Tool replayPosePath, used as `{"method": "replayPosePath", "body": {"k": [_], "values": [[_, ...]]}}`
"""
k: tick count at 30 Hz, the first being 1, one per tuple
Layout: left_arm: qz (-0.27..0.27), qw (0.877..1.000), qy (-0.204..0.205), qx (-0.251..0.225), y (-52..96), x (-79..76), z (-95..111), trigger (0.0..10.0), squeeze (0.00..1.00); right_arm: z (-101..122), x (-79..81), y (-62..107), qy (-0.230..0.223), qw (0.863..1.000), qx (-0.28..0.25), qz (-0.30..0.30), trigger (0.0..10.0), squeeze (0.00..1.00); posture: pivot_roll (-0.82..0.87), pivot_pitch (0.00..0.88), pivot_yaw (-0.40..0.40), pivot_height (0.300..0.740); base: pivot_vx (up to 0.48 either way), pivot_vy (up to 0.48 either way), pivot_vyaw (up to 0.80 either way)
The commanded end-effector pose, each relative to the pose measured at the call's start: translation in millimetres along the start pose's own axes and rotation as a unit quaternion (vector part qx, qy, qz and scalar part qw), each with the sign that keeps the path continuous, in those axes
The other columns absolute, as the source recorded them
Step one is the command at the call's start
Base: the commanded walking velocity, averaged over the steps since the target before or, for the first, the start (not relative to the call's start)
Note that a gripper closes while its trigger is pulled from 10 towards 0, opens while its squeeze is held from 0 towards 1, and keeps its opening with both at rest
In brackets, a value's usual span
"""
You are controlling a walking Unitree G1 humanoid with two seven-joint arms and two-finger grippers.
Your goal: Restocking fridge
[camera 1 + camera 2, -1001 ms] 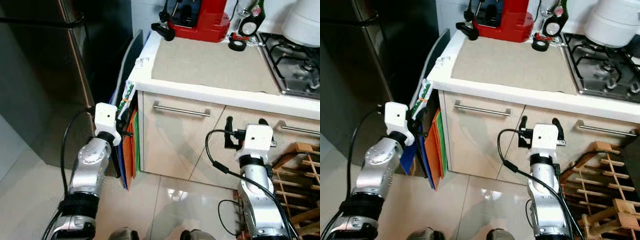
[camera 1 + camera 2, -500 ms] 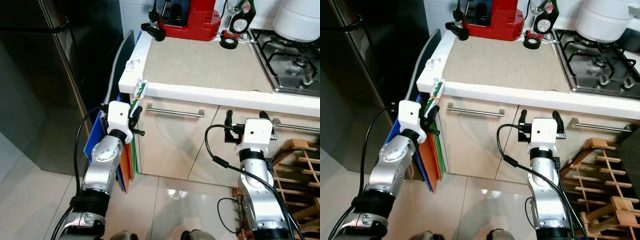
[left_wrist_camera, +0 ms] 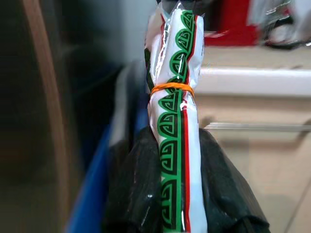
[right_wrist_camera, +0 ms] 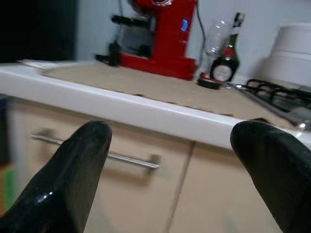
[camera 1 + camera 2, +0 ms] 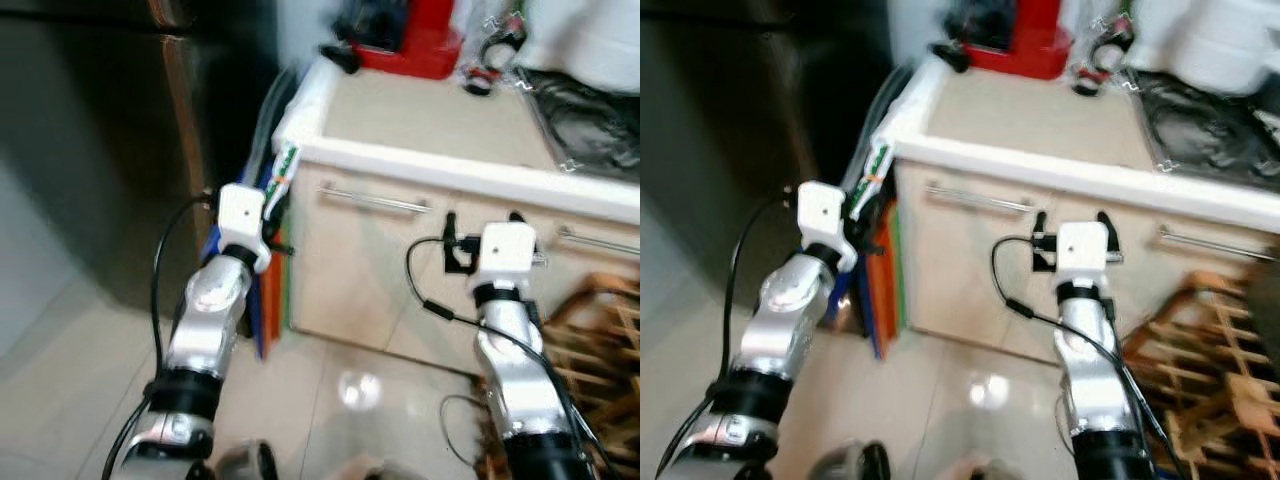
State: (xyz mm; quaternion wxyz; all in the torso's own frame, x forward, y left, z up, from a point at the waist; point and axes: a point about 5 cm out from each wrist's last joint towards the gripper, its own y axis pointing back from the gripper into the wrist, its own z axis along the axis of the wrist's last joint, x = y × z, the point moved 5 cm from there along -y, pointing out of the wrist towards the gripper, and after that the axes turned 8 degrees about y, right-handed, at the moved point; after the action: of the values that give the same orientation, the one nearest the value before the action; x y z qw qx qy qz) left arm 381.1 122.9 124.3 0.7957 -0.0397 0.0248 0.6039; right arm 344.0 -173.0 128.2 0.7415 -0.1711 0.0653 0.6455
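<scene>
Beside the fridge: packet clamped upright in left gripper.
Fridge is seen lying nearer this arm; right gripper is held spread, empty.

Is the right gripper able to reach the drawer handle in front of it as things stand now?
Probably yes. The right gripper is open and faces the drawer handle under the white counter edge, with nothing between them. It holds nothing; the left gripper grips the packet.
</scene>
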Motion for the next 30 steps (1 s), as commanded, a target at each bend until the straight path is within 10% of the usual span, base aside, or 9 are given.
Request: {"method": "replayPosePath", "body": {"k": [1, 30], "values": [[-0.015, 1.0, -0.004, -0.014, -6.6, -7.4, 11, 10.0, 0.0, -5, -3.9, 0.5, 0.001, 1.0, 0.008, -0.004, 10.0, 0.0, -0.08, 0.0, -0.005, 0.74, -0.281, 0.0, 0.0], [-0.04, 0.999, 0.002, -0.004, -0.4, -16.1, -1, 10.0, 0.0, -18, 2.8, 8.9, 0.001, 0.999, 0.032, 0.01, 10.0, 0.0, -0.08, 0.0, -0.021, 0.682, -0.156, 0.0, -0.19]]}}
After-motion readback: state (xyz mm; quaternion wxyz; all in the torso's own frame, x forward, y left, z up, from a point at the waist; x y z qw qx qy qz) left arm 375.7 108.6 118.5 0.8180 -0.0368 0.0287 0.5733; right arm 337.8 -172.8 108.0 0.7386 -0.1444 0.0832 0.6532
